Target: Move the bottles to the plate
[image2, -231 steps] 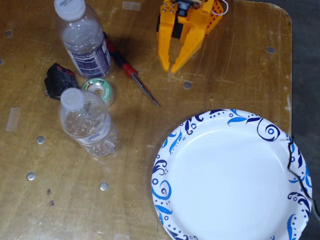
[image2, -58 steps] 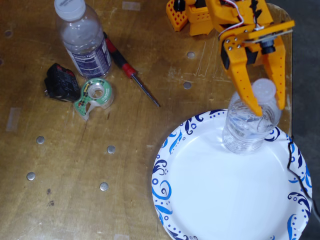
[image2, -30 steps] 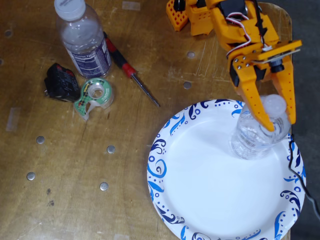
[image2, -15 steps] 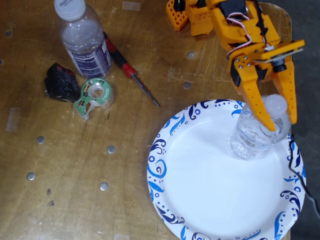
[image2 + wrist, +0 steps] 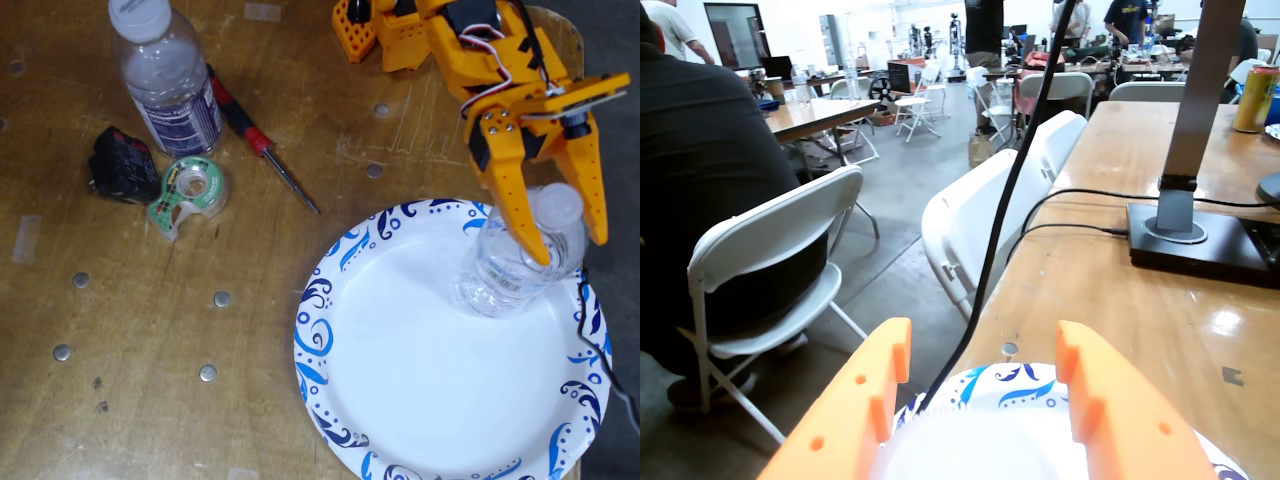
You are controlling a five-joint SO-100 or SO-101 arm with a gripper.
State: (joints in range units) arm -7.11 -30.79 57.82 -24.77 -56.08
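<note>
Blue-label bottle (image 5: 170,85) upright, top left in fixed view, well off plate (image 5: 400,400). Looks empty-ish, so light, tippy, thin walls squashy and slick; I'd grab mid-body, under cap. Pale bottle (image 5: 510,270) stands on plate's right side, between my jaws. Gripper (image 5: 565,245) jaws apart around it; contact, can't tell. Wrist view: orange fingers (image 5: 855,410), bottle just white blur, blue-label one out of shot.
</note>
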